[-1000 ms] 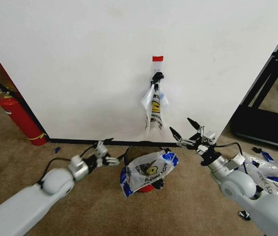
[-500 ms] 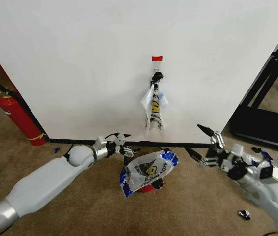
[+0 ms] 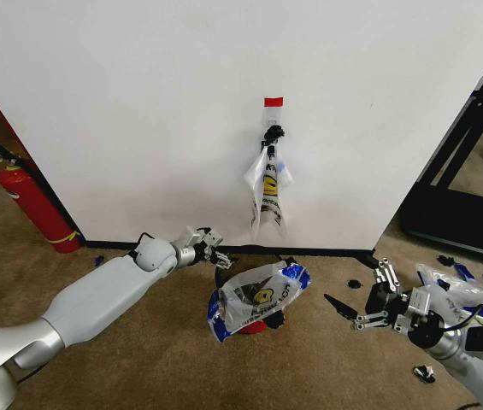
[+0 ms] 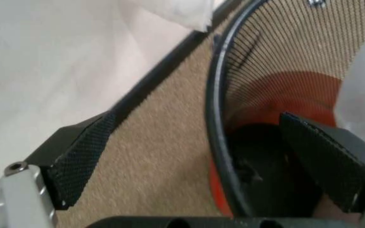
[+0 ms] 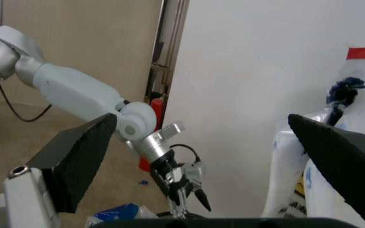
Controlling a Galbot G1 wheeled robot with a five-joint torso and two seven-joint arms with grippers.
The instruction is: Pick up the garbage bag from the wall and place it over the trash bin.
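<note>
The garbage bag [image 3: 267,190] hung from the small black hook [image 3: 273,132] on the wall [image 3: 138,102], just under the red tape [image 3: 273,102], smiley print facing out, lower end dangling above the baseboard [image 3: 309,251]. On the carpet [image 3: 138,342] right below sat the trash bin [image 3: 250,318], and a second bag [image 3: 256,297] with blue ends lay draped over its top, tilted toward the room.

The left gripper [image 3: 217,254] was down at the bin's rim on the wall side, fingers spread apart. From its own wrist camera one finger [image 4: 78,156] sat outside the black mesh, over carpet, while the other stood over the inside above the red base [image 4: 277,90]; the rim [image 4: 216,118] ran between them, nothing pinched.

The right gripper [image 3: 355,306] hung high over the carpet, well off to the bin's right, jaws wide and holding nothing. Beyond it a heap of spare bags [image 3: 463,295] lay scattered on the floor. A fire extinguisher [image 3: 32,202] leaned against the wall's far left edge.
</note>
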